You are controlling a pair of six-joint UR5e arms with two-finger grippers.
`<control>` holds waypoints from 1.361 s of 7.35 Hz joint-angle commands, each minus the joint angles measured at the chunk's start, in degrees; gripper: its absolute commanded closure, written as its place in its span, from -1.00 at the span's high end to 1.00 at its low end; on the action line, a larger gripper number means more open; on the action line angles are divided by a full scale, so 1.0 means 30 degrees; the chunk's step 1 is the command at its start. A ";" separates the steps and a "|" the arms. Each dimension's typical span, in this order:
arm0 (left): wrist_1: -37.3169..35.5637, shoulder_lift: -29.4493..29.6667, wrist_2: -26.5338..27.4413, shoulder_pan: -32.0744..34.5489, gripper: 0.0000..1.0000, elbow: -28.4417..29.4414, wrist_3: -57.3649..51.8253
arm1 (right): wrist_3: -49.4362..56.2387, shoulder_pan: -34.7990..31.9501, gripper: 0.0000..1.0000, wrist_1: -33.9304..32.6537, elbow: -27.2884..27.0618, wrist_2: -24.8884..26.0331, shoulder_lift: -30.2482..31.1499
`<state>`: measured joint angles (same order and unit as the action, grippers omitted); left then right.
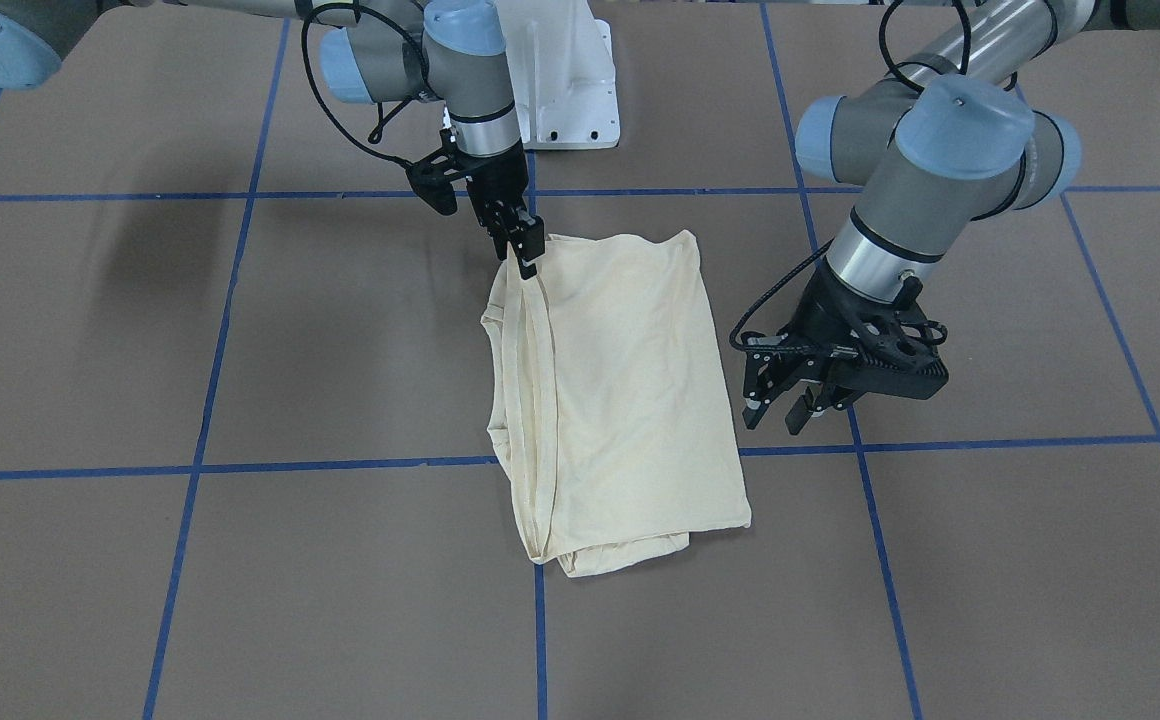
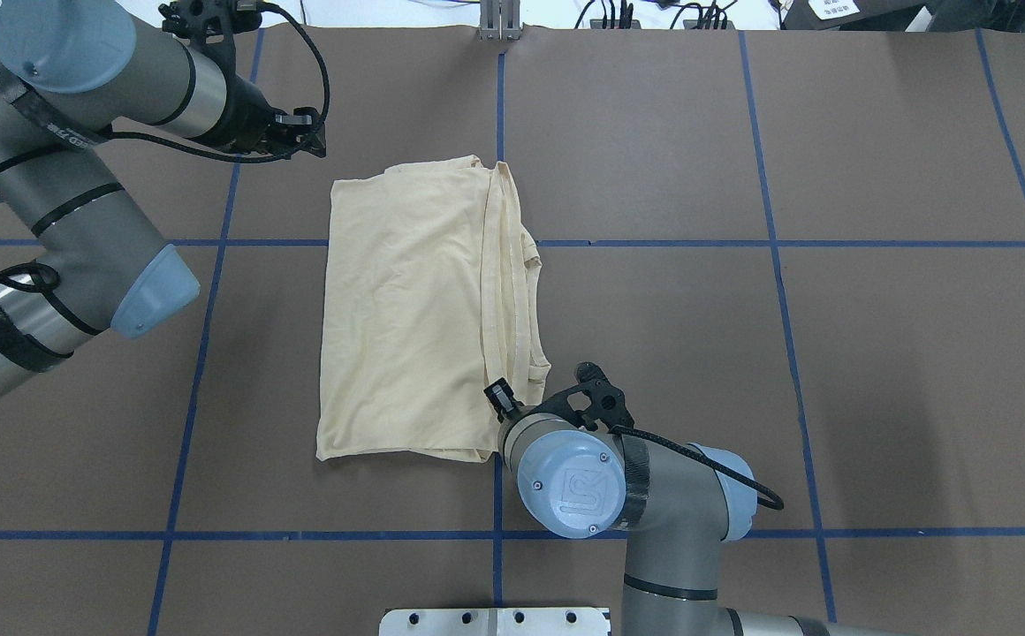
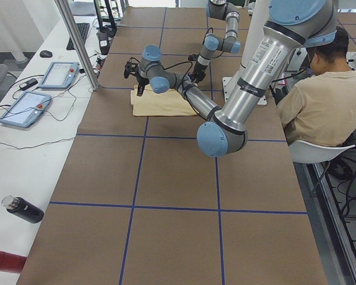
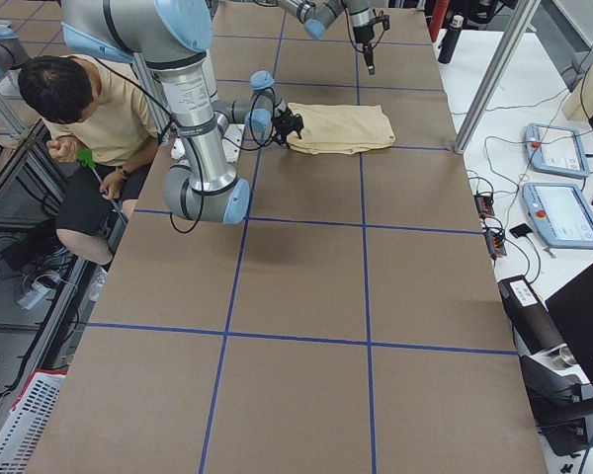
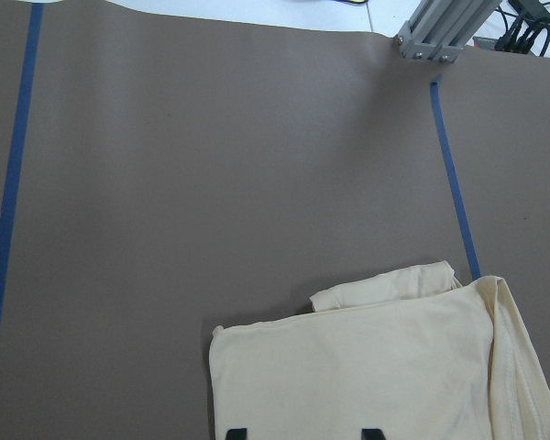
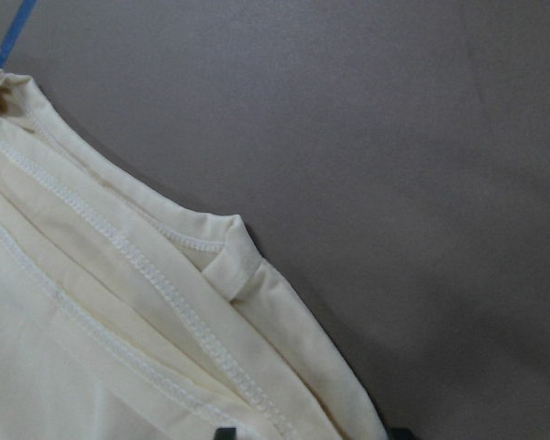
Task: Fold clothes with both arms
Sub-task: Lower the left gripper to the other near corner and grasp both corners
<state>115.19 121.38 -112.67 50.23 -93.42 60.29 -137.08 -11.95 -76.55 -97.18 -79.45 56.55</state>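
The pale cream-yellow shirt (image 1: 620, 380) lies folded into a rectangle at the table's middle, plain side up, the print hidden. It also shows in the overhead view (image 2: 406, 309). My right gripper (image 1: 525, 255) stands at the shirt's near-robot corner, by its stacked hemmed edges (image 6: 119, 321). In the right wrist view its fingertips sit apart with the cloth edge between them, open. My left gripper (image 1: 785, 410) is open and empty, hovering just off the shirt's far-left corner (image 5: 367, 376).
The white pedestal base (image 1: 565, 90) stands at the robot's side of the table. Blue tape lines (image 2: 499, 243) grid the brown tabletop. A metal post (image 5: 445, 32) stands at the far edge. A seated person (image 3: 320, 95) and control tablets (image 3: 59, 74) are alongside.
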 commanded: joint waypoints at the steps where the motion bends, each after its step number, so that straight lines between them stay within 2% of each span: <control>1: -0.0336 -0.0002 -0.0004 -0.0015 0.03 -0.0293 0.0000 | -0.0099 0.0000 -1.00 0.0000 -0.0039 0.0000 -0.0012; 6: -0.0514 0.0027 -0.0033 -0.0015 0.03 -0.0557 0.0058 | -0.0158 -0.0058 -1.00 -0.0263 -0.0825 0.0000 0.0336; 7: -0.1094 -0.0031 -0.0062 -0.0044 0.03 -0.1342 0.0465 | -0.0158 -0.0059 -1.00 -0.0611 -0.1323 0.0000 0.0629; 8: -0.1071 -0.0612 -0.0091 -0.0305 0.03 -0.2104 0.3021 | -0.0158 0.0318 -1.00 -0.1833 -0.2343 0.0000 0.0690; 10: -0.0896 -0.2482 0.0315 -0.2404 0.09 -0.4852 0.8173 | -0.0739 0.1138 -1.00 -0.2373 -0.3754 0.0088 0.1681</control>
<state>112.24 117.25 -112.55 46.84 -103.25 75.03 -138.12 -9.97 -82.65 -105.91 -79.35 59.74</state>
